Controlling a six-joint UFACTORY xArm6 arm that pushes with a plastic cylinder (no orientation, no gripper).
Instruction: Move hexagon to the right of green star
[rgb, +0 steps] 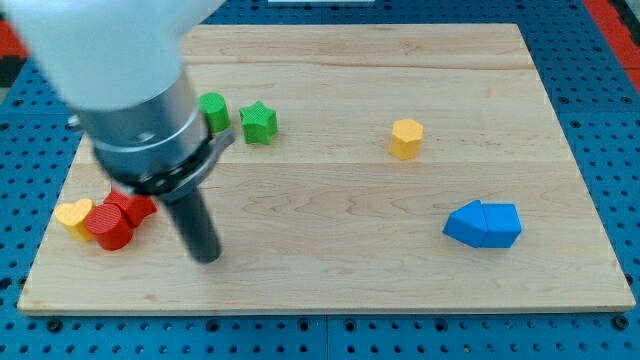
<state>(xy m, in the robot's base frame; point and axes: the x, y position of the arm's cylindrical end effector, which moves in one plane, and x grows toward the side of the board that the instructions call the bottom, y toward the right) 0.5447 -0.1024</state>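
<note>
A yellow hexagon block (406, 138) sits on the wooden board (350, 270) right of centre. A green star block (258, 122) sits toward the view's upper left, well left of the hexagon. My tip (205, 256) rests on the board at the lower left, below and left of the star and far from the hexagon. It touches no block.
A second green block (214, 112) lies left of the star, partly hidden by the arm. A red star (133, 208), a red round block (112, 229) and a yellow heart (74, 215) cluster left of my tip. Two blue blocks (483, 224) sit at the lower right.
</note>
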